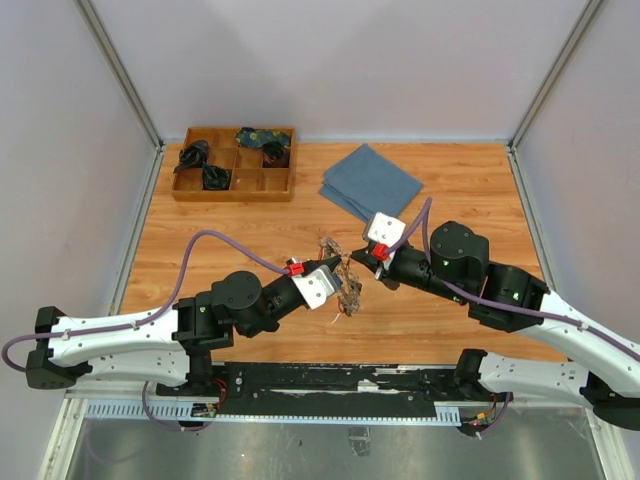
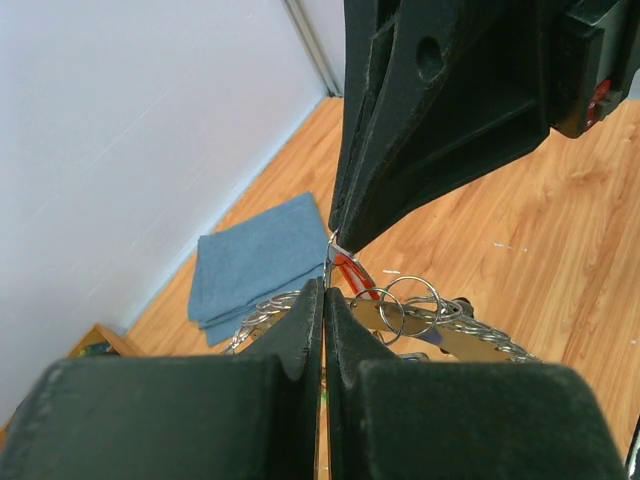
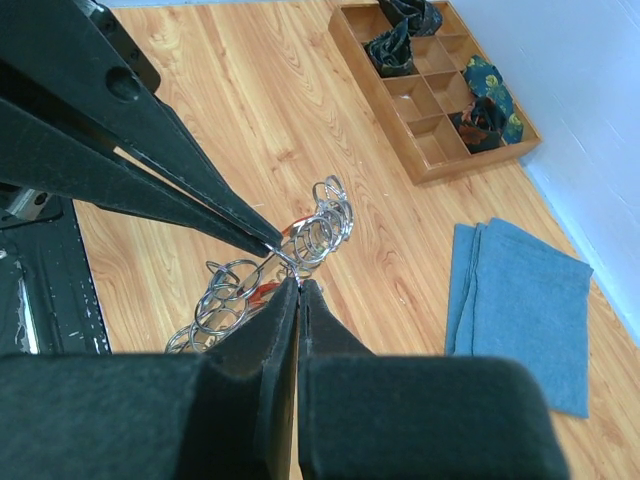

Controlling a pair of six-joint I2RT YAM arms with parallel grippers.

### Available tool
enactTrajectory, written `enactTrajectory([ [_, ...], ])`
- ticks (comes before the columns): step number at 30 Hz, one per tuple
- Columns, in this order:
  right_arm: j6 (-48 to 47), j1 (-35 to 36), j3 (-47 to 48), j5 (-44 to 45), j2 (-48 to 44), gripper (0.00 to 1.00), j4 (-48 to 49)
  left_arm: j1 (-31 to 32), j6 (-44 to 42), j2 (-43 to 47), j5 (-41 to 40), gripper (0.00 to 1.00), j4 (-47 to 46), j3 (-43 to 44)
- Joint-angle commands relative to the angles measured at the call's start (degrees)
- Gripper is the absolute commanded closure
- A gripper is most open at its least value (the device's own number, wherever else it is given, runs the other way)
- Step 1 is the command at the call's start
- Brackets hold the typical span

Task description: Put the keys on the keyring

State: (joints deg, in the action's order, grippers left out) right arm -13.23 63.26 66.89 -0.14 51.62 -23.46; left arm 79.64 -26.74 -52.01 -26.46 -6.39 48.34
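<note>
Fixed view high above table (image 1: 480,190), close wrist views — facing each other, sharing keyring (image 3: 320,226)

My worktop (image 1: 200,215) is warm orange-brown wood grain in plank strips. A folded cloth (image 1: 372,182) on it is plain dusty blue. The tray (image 1: 232,197) is mid-brown wood; it holds black bundles (image 1: 193,155) and one dark navy bundle (image 1: 262,137) printed with green and yellow. The keyring (image 1: 345,280) is a shiny silver tangle, with a red tag (image 2: 350,272) showing in it. The left fingers (image 2: 300,330) and the right fingers (image 3: 275,320) are matt black. Both arms (image 1: 110,340) are white and black with small red parts, and their cables (image 1: 215,238) are purple. The walls (image 1: 350,60) are pale lavender-grey.
</note>
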Motion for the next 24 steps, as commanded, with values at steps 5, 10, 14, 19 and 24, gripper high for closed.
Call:
enactTrajectory([
  [5,1.91,0.72,-0.88,3.97,0.41,1.0,0.17,0.52,0.02,0.42,0.61,0.99,-5.38,2.55],
  [10,2.53,0.72,-0.87,4.28,0.99,1.0,0.18,0.5,0.09,0.4,1.15,0.99,-5.46,2.47],
  [14,3.11,0.64,-0.95,3.51,1.51,1.0,0.68,0.52,0.28,0.74,1.98,1.0,-6.22,2.06],
  [19,3.43,0.63,-1.01,3.5,1.22,0.97,0.71,0.51,1.25,1.44,3.27,1.0,-7.0,1.62],
  [24,2.8,0.65,-0.83,2.02,-1.87,0.85,0.82,0.52,3.84,3.92,3.86,0.99,-9.42,-0.55],
])
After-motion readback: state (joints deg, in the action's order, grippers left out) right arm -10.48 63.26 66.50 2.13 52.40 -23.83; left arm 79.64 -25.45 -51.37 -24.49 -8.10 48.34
